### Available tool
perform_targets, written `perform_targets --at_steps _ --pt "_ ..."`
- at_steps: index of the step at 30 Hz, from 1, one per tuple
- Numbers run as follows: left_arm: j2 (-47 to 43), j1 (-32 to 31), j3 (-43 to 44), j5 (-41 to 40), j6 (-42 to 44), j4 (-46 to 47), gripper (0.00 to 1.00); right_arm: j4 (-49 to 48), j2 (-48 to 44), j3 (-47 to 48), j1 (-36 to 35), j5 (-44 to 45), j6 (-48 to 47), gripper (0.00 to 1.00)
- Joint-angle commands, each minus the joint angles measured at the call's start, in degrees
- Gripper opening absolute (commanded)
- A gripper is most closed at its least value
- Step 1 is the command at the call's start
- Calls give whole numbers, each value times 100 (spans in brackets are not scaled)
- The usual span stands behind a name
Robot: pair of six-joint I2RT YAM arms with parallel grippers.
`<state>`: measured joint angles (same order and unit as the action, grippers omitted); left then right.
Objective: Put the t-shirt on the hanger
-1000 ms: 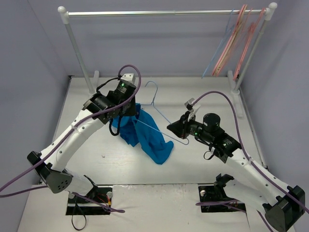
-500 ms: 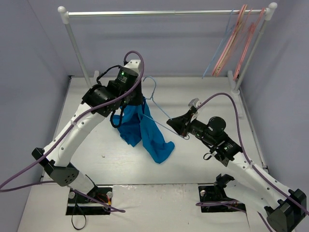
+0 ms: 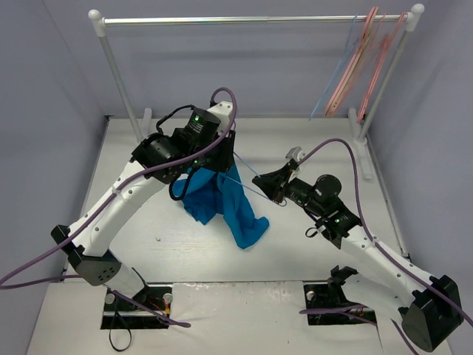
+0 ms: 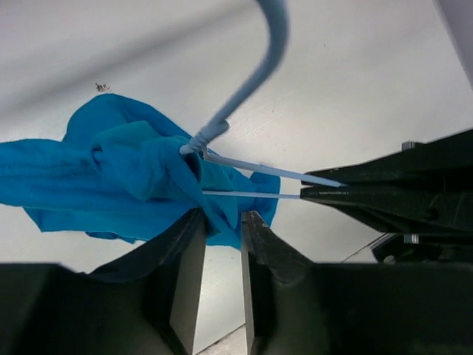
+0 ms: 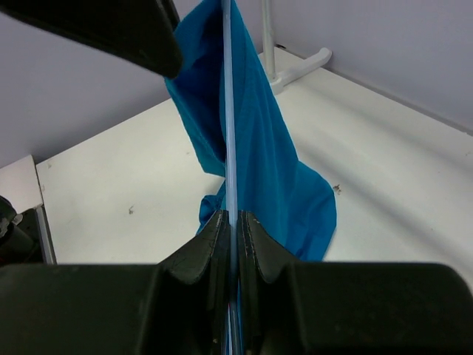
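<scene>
The bright blue t-shirt point(image 3: 230, 205) hangs bunched from the neck of the thin light-blue hanger point(image 3: 247, 167), its lower end on the table. In the left wrist view the cloth point(image 4: 111, 170) is gathered round the wire below the hook point(image 4: 260, 72). My left gripper point(image 4: 222, 219) stands over the shirt's top with its jaws slightly parted, a fold of cloth lying between the tips; from above it point(image 3: 222, 164) is mostly hidden by the wrist. My right gripper point(image 5: 231, 216) is shut on the hanger's wire point(image 5: 228, 111), holding it raised, with the t-shirt point(image 5: 259, 148) beyond it.
A clothes rack point(image 3: 251, 20) spans the back of the table, its posts at the far left and far right. Several pink hangers point(image 3: 369, 59) and a pale blue one hang at its right end. A rack foot point(image 5: 295, 68) lies behind the shirt.
My left arm has swung right and back over the hanger's neck, carrying the shirt's top along, and its jaws have parted. My right gripper has lifted the hanger's end.
</scene>
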<state>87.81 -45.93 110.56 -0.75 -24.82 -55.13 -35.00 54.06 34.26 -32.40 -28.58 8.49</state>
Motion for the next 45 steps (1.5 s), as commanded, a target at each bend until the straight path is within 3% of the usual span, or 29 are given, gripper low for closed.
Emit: perform_targets --at_steps 1,3,4,7,11,14,17,22,25,33,38,45 --pt "-150 -100 141 235 284 21 26 -1228 78 -24 129 -253 91 0" --pt "-194 -100 141 137 398 -32 40 -1324 96 -138 138 -297 126 0" --pt "-264 -100 167 -63 486 -67 56 -1368 96 -182 146 -324 170 0" --pt "-404 -100 290 -293 766 -111 67 -1535 113 -323 164 -368 241 0" --pt "-633 -83 545 -924 1145 -59 70 -1659 219 -385 217 -622 337 0" --pt "-958 49 178 -1119 1514 195 70 -1781 315 -411 252 -745 372 0" --pt "-1327 645 -306 -919 1699 494 70 -2019 438 -473 287 -807 443 0" --pt "-1767 2742 -1659 1127 2033 1118 69 -2309 684 -473 331 -1018 557 0" --pt "-1618 3291 -1951 2113 2463 1180 67 -2344 755 -420 349 -1132 566 0" --pt "-1117 3767 -1977 3634 3842 1531 67 -2221 860 -288 358 -1405 513 0" --pt "-1021 3820 -2039 4353 4581 1743 78 -2143 869 -209 366 -1475 478 0" --pt "-730 3811 -2003 5252 5935 830 78 -1949 966 -34 384 -1537 364 0"
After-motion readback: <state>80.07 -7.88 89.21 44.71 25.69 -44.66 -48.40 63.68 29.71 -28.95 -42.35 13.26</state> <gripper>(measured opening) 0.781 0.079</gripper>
